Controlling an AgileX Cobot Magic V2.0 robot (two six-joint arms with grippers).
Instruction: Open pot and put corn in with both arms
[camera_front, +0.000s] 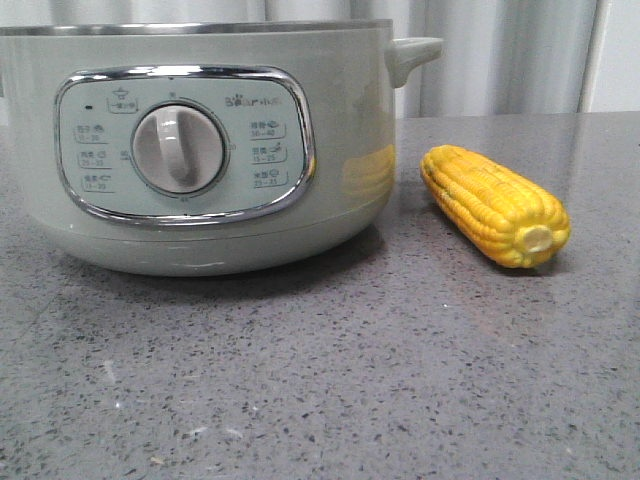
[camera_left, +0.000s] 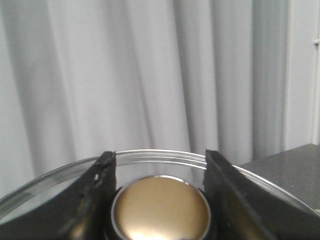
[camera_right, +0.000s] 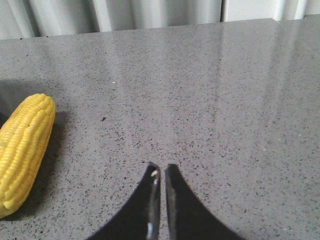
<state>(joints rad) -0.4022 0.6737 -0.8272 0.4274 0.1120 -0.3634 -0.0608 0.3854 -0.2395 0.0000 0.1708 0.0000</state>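
Observation:
The pale green pot (camera_front: 345, 110) stands at the left of the front view, its dial panel facing me and its top just below the frame's upper edge. The yellow corn (camera_front: 495, 205) lies on the table to its right, stub end toward me. Neither gripper shows in the front view. In the left wrist view my left gripper (camera_left: 161, 160) has its fingers against both sides of a gold knob (camera_left: 160, 212) on a glass lid with a steel rim (camera_left: 60, 172). My right gripper (camera_right: 160, 167) is shut and empty just above the table, apart from the corn (camera_right: 25, 145).
The grey speckled table (camera_front: 350, 380) stretches in front of the pot and the corn. A pale curtain (camera_front: 500, 60) hangs behind the table. The pot's small side handle (camera_front: 415, 50) points toward the corn.

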